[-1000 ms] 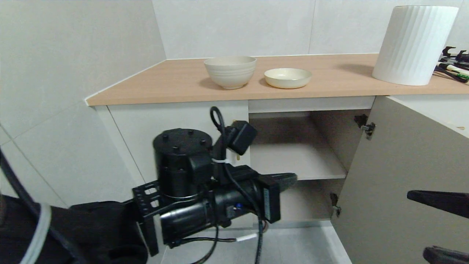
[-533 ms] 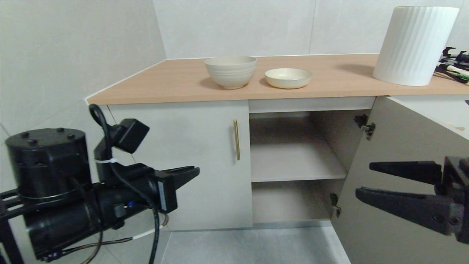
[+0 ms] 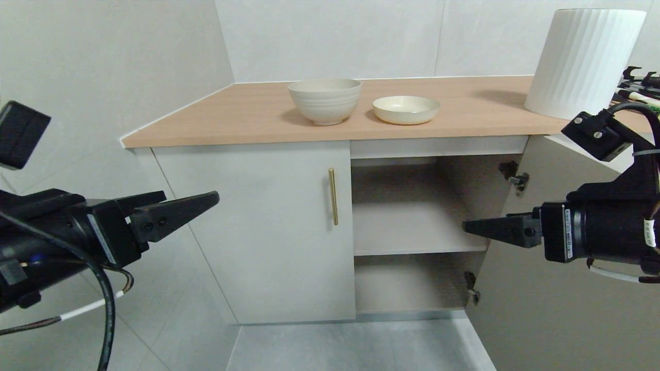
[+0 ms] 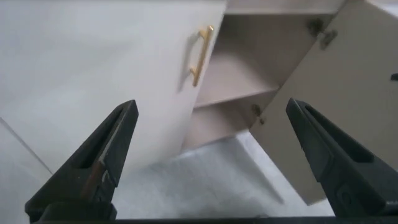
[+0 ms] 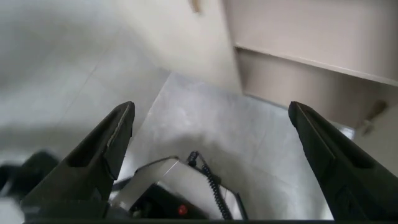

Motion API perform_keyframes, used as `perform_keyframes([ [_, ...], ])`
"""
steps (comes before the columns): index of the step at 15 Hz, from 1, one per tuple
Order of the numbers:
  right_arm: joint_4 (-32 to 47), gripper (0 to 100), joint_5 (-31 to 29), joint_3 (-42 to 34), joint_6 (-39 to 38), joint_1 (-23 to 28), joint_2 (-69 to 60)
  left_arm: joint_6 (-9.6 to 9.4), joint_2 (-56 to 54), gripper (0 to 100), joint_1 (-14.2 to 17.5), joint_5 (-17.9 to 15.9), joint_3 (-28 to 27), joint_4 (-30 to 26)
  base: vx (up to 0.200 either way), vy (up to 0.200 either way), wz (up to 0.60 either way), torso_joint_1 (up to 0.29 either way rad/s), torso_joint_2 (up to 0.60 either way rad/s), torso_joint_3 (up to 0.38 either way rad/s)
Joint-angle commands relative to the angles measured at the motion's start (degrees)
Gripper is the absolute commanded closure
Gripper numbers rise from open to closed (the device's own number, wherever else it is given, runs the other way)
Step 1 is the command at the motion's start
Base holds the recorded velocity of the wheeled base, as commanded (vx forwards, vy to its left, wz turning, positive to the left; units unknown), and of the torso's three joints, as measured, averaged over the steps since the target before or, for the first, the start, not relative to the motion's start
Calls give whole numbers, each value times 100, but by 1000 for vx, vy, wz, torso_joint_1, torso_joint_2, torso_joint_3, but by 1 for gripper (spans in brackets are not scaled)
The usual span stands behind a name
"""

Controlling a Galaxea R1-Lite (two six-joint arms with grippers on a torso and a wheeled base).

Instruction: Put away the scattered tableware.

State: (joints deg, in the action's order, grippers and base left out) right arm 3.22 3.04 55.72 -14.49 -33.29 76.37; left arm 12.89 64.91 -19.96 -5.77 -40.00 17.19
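Observation:
A cream ribbed bowl (image 3: 324, 100) and a shallow cream dish (image 3: 406, 109) stand side by side on the wooden countertop (image 3: 227, 121). My left gripper (image 3: 191, 196) hangs open and empty at the far left, below counter height, in front of the closed cabinet door. Its wrist view shows the left gripper (image 4: 211, 104) with fingers wide apart, facing the cabinet. My right gripper (image 3: 466, 226) is at the right, level with the cabinet shelf (image 3: 412, 226), beside the open door. In its wrist view the right gripper (image 5: 211, 106) is open over the floor.
The right cabinet door (image 3: 562, 247) stands swung open; the left door (image 3: 258, 226) is closed with a gold handle (image 3: 333, 196). A tall white ribbed container (image 3: 582, 62) and some tools (image 3: 639, 90) sit at the counter's right end. A tiled wall borders the left.
My left arm has swung away to the left from in front of the cabinet, uncovering the closed door. My right arm has come in from the right at about the same height and turned.

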Motion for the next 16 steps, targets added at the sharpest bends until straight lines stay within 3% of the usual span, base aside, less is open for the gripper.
perform_keyframes([
  [1, 3, 0, -22, 18, -18, 7, 18, 3, -67, 0, 9, -3, -17, 4, 0, 0, 0, 0, 0, 0],
  [5, 3, 0, -31, 9, -18, 7, 9, 3, -40, 0, 27, -3, -34, -5, 0, 0, 0, 0, 0, 0],
  [16, -58, 0, 171, -229, 17, -2, -290, 30, 12, 0, 36, -3, -43, 4, 200, 0, 0, 1, 1, 2],
])
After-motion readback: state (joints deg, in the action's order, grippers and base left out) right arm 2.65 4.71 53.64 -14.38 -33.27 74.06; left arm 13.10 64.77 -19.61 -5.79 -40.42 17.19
